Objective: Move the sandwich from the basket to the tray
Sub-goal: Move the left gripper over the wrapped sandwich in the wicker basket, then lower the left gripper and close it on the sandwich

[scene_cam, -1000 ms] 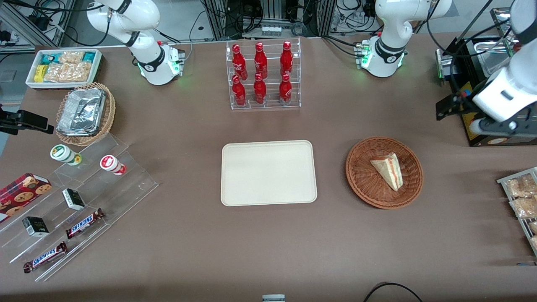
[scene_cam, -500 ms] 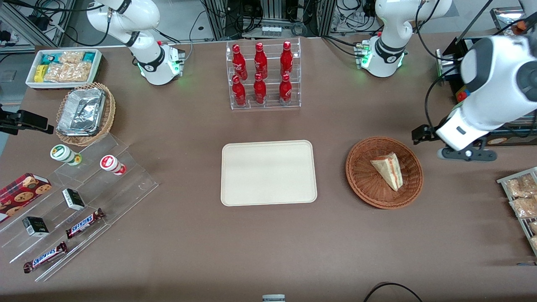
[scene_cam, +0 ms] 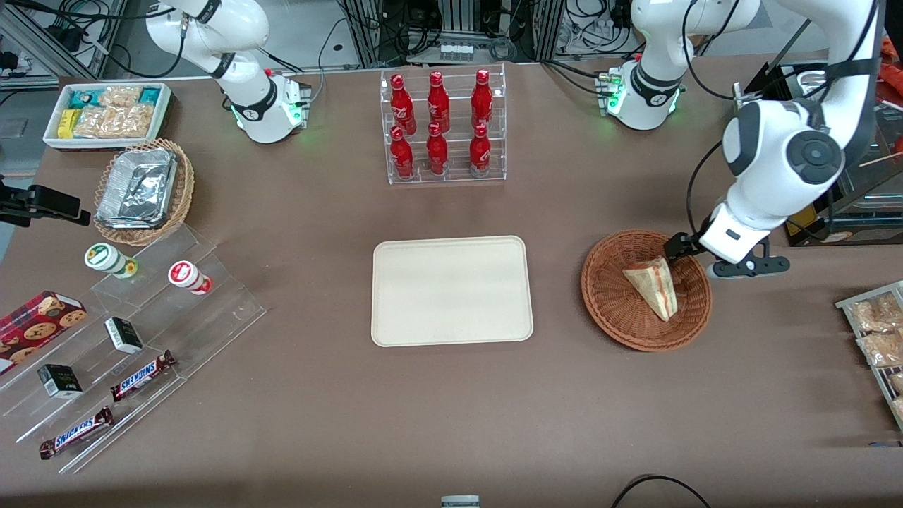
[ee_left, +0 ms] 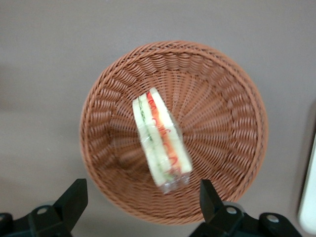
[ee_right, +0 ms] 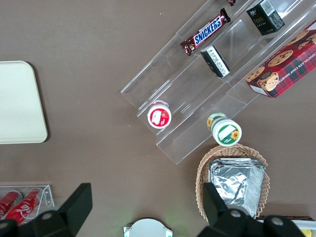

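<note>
Claw (ee_left: 140, 207) is hanging wide open above the round reddish-brown wicker basket (scene_cam: 614, 310), holding nothing. Largest on the brown counter (scene_cam: 451, 409), the flat cream-beige rectangular tray (scene_cam: 451, 291) is lying at the middle, well apart from the basket on the side away from the working arm. Inside that basket the small clear-wrapped triangular sandwich (scene_cam: 652, 286) is resting. To grip well, the fingers (ee_left: 74, 200) probably need lowering either side of the wedge's flat bread faces, closing gently so the wrap is not slipping. The wrist view is showing the red and green filling layers (ee_left: 165, 138) edge-on; the front view is showing how far the tray is lying from the basket.
</note>
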Controlling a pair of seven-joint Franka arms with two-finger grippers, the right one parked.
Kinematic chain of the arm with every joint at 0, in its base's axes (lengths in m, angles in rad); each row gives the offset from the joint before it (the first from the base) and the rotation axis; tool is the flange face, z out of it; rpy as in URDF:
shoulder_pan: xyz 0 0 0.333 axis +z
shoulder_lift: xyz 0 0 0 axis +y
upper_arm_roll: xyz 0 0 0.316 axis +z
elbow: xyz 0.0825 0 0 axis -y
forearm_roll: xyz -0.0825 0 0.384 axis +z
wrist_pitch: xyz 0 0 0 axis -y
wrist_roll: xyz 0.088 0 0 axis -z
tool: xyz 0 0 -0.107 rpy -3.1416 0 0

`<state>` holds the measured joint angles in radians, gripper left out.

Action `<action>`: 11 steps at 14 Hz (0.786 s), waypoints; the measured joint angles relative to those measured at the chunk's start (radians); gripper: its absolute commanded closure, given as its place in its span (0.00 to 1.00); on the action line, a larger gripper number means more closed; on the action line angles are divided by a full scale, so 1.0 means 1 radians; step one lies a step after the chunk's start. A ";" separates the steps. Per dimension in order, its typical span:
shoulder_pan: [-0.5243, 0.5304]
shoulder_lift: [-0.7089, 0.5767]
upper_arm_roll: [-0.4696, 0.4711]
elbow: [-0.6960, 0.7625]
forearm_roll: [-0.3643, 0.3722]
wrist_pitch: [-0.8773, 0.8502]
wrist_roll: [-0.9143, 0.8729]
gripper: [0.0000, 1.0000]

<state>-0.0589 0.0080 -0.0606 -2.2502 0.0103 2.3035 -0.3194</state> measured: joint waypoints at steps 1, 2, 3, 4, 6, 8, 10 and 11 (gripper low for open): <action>-0.008 0.000 -0.001 -0.025 0.000 0.052 -0.090 0.00; -0.015 0.001 -0.001 -0.056 0.000 0.115 -0.174 0.00; -0.021 0.003 -0.001 -0.090 0.000 0.173 -0.256 0.00; -0.026 0.009 -0.001 -0.116 0.000 0.212 -0.329 0.00; -0.029 0.029 -0.001 -0.136 0.000 0.240 -0.449 0.00; -0.029 0.052 -0.001 -0.137 0.000 0.254 -0.509 0.00; -0.029 0.079 -0.001 -0.137 0.000 0.258 -0.525 0.00; -0.029 0.095 -0.001 -0.137 0.000 0.266 -0.527 0.00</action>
<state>-0.0876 0.1026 -0.0619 -2.3876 0.0106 2.5696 -0.8466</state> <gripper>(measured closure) 0.000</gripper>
